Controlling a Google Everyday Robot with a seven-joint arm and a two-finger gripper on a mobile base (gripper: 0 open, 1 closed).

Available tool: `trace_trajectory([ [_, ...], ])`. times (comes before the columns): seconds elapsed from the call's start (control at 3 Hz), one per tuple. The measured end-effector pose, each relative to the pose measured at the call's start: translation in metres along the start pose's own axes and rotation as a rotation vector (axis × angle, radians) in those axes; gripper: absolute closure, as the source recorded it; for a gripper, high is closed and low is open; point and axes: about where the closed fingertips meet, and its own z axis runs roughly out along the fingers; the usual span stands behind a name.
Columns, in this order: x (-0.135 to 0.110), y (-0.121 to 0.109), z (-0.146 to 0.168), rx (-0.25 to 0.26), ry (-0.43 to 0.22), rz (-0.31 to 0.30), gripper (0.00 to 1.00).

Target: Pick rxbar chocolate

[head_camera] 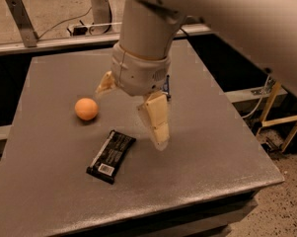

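Observation:
The rxbar chocolate (111,155) is a long black wrapper with a white barcode patch at its near end. It lies flat on the grey table (217,147), left of centre toward the front. My gripper (129,116) hangs above the table, just right of and behind the bar, not touching it. It is open and empty. One cream finger (156,119) points down beside the bar's far end. The other finger (105,84) sticks out to the left, partly hidden by the wrist.
An orange ball (86,109) sits on the table left of the gripper, behind the bar. A sliver of a dark-blue packet (166,90) shows behind the gripper. The table drops off at the front and right edges. A metal rail (49,42) runs behind the table.

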Motion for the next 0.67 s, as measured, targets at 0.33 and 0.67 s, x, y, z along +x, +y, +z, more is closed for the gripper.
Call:
trace_trajectory([
  [0.33,-0.0201,-0.0149,0.0667,-0.187,-0.055,-0.250,0.00],
  [0.67,-0.0207,-0.0206,0.0634,-0.147,-0.051,-0.235,0.00],
])
